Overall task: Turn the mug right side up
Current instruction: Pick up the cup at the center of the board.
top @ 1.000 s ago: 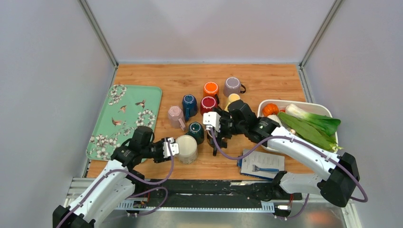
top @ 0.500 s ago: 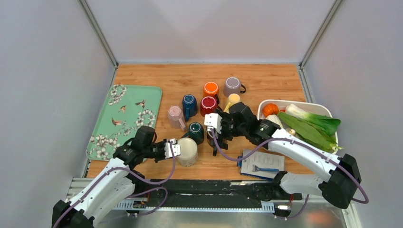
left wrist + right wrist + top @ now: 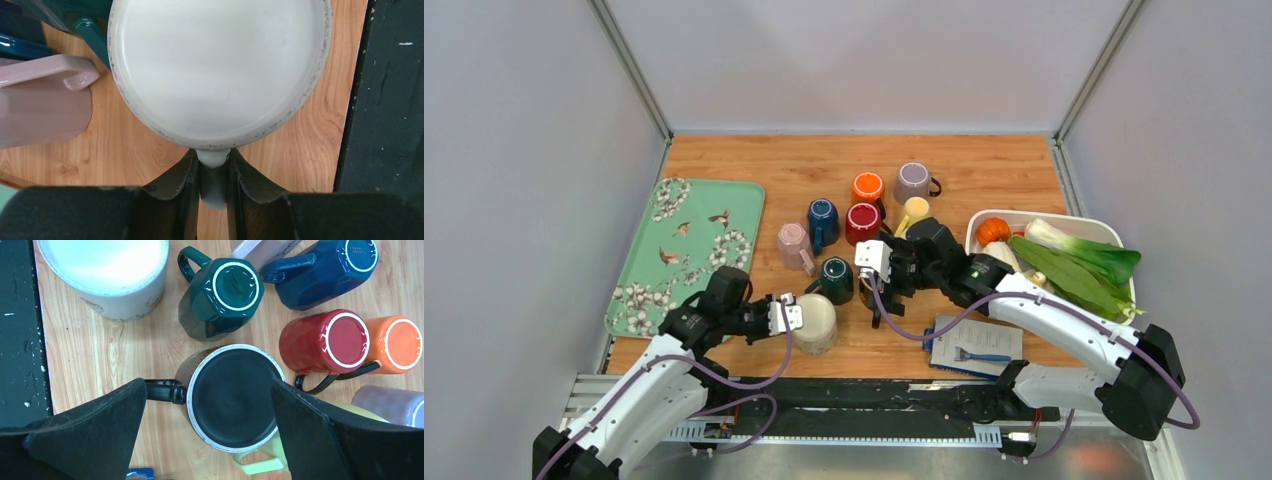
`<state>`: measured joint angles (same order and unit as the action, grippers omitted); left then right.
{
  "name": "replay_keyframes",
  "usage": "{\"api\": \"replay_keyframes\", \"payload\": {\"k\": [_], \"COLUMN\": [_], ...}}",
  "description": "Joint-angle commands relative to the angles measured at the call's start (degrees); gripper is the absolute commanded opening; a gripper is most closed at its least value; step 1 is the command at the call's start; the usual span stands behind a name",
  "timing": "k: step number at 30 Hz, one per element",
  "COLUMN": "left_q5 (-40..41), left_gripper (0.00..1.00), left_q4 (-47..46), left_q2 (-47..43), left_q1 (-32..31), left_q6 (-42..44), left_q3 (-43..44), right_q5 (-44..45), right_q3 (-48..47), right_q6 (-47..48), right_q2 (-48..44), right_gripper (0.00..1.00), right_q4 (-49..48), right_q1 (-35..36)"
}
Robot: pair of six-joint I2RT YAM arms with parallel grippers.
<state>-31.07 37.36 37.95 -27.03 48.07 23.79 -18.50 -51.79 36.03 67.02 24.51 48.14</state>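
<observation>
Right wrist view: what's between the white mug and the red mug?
The dark green mug, bottom up, as the right wrist view shows.

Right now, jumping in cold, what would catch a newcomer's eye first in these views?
The crowd of overturned mugs mid-table stands out first. At its near-left edge, the left pincer pinches the handle of the big white mug. To the right of that, the right pincer hangs wide open over the black mug.
</observation>
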Motion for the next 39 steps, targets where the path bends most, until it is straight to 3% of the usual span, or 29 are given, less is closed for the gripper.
{"api": "replay_keyframes", "payload": {"k": [1,10,17,27,39], "left_q5": [2.9,10.0,9.7,12.6,12.9], "left_gripper": [0.00,0.00,0.00,0.00,0.00], "left_q4": [3.6,6.9,14.7,22.8,26.8], "left_q2": [-1.3,-0.9,0.8,7.5,18.0], "left_q1": [-0.3,0.2,0.9,2.2,3.6], "left_q6": [-3.2,-11.8,-10.7,-14.5,-19.5], "left_q3": [3.1,8.2,14.0,22.8,31.1], "right_q5": [0.2,1.3,1.7,1.7,0.8], "right_q3": [-0.1,-3.0,-6.0,-12.5,-11.0], "right_q6": [-0.8,2.5,6.9,7.6,6.9], "right_q2": [-1.6,0.2,3.1,7.7,7.6], "right_gripper": [1.00,1.00,1.00,1.00,1.00], "right_q4": [-1.9,0.9,1.0,1.4,0.4], "right_q1": [-0.1,-0.2,-0.1,0.0,0.1]}}
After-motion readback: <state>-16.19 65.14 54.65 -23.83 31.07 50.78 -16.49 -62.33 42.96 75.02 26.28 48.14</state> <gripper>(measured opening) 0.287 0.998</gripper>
